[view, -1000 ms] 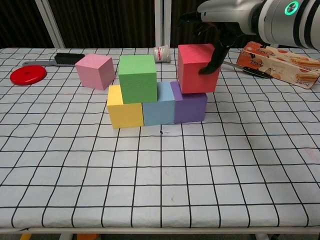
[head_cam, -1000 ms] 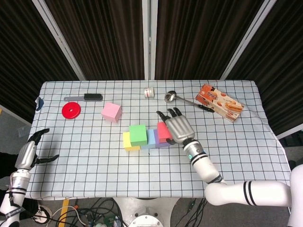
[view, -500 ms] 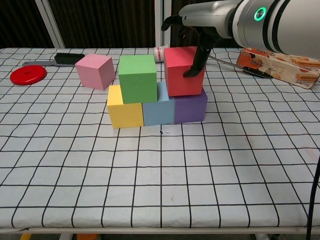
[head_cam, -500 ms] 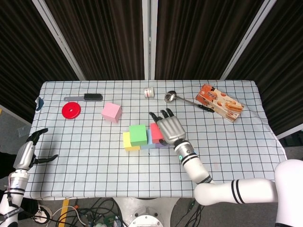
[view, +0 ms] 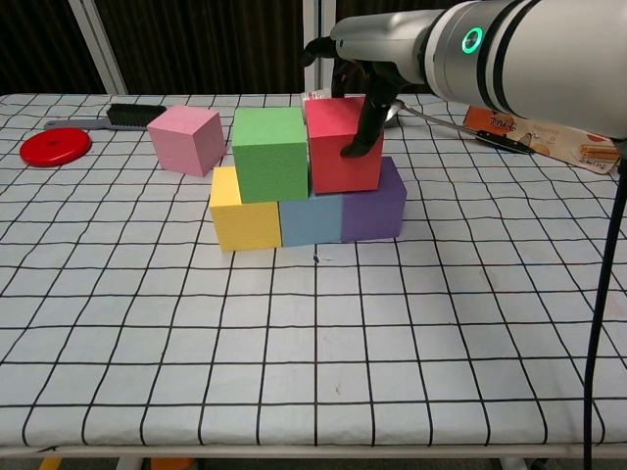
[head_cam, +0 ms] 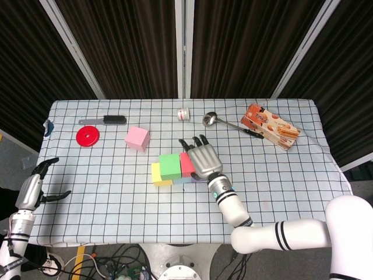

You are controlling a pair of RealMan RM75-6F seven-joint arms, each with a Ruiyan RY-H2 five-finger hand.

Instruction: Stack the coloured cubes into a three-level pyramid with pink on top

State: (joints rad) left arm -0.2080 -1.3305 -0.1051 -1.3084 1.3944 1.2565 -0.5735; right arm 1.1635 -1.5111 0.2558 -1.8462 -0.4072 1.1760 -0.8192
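Checked table [head_cam: 280, 175], robot hand [head_cam: 201, 158] gripping red cube [view: 341, 145]

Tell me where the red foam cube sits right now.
In the chest view, the red foam cube sits mid-table on the second level, over the blue cube and purple cube, beside the green cube, gripped by the right robot hand.

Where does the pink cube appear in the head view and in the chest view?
Head view: the pink cube sits left of centre, up and left of the block stack.
Chest view: the pink cube is upper left, behind and left of the stack.
Shared landmark: the red disc lies further left of it in both.
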